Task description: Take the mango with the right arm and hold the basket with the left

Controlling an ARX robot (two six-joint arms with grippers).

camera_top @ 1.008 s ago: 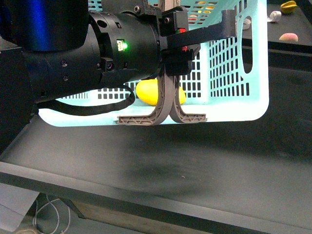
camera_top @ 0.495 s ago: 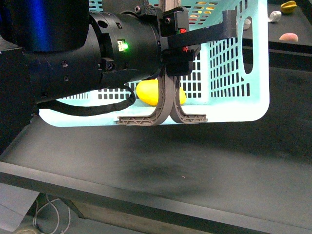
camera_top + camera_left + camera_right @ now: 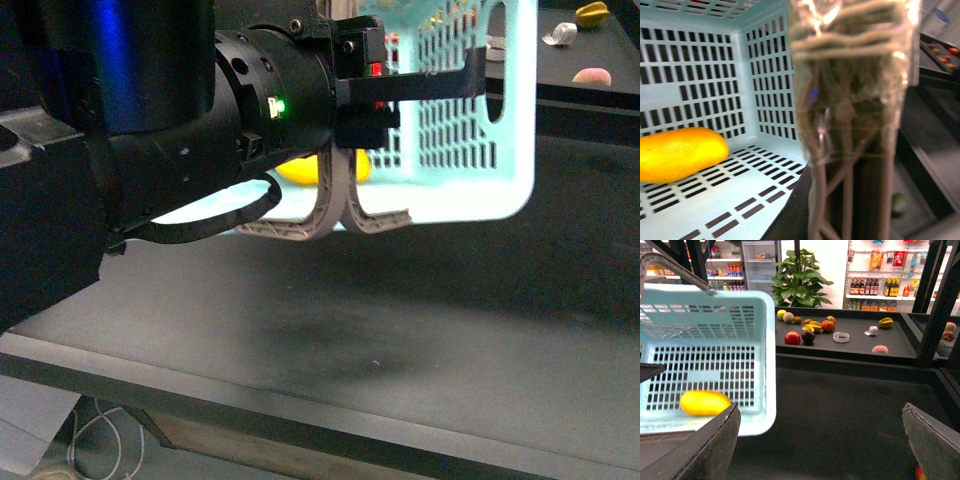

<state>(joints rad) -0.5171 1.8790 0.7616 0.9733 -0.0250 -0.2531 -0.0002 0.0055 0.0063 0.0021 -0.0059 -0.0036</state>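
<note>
inside basket [image 3: 715, 350]: mango [image 3: 705, 402] on base | left gripper [image 3: 345, 190]: clamped on handles | right gripper [image 3: 820, 440]: jaws apart

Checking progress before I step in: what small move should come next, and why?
Probably keep the left gripper holding the basket steady. The mango already lies inside it, and the open right gripper holds nothing.

the arm [image 3: 200, 130] hides part of the mango [image 3: 300, 172] from overhead; the handles [image 3: 855, 120] blur up close, hiding the left pincer.
</note>
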